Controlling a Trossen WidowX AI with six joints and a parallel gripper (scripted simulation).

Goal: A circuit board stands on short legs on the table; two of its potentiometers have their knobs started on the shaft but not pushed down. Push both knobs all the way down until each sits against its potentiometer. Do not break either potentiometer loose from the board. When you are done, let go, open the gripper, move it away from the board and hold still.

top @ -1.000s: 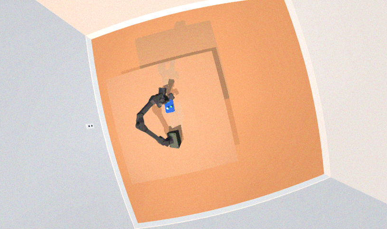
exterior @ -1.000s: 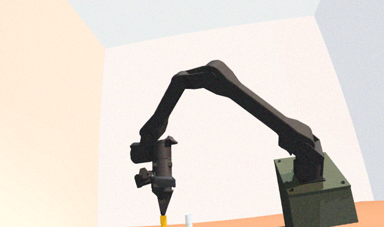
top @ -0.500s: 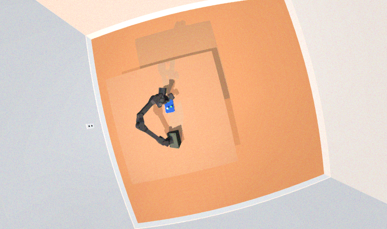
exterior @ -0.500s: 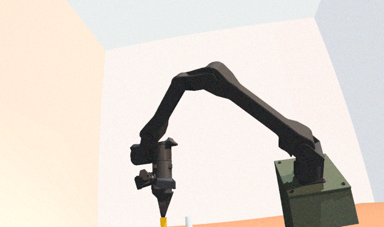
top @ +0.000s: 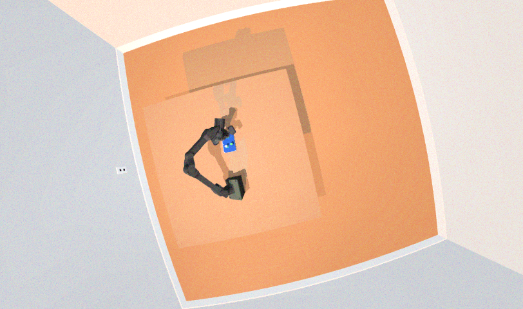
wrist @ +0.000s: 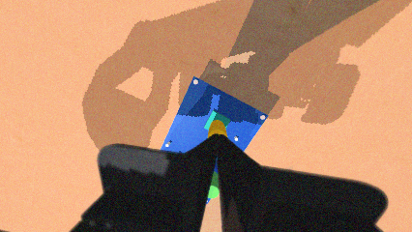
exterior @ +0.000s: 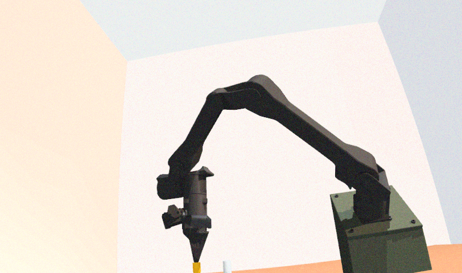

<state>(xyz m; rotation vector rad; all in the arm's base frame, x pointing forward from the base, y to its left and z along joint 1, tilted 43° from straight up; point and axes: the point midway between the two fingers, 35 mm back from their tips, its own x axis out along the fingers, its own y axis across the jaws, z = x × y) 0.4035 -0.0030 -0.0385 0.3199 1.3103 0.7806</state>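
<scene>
The blue circuit board (top: 229, 149) (wrist: 190, 130) stands on the table. A yellow knob (exterior: 196, 267) (wrist: 218, 129) stands over a teal potentiometer (wrist: 209, 121) on it. My gripper (exterior: 196, 261) (wrist: 218, 138) is shut with nothing between its fingers, pointing straight down. Its tips are at the top of the yellow knob and look to touch it. A pale white post (exterior: 227, 267) stands to the right in the exterior view. A green round part (wrist: 213, 191) shows between the fingers in the wrist view. The foot of the yellow knob is hidden, so any gap there cannot be told.
The arm's base block (top: 235, 188) (exterior: 389, 250) stands on the table (top: 279, 183) below the board in the top view. The arm arches over to the board from the side. Its shadow falls across the table and part of the board. White corner dots mark the board.
</scene>
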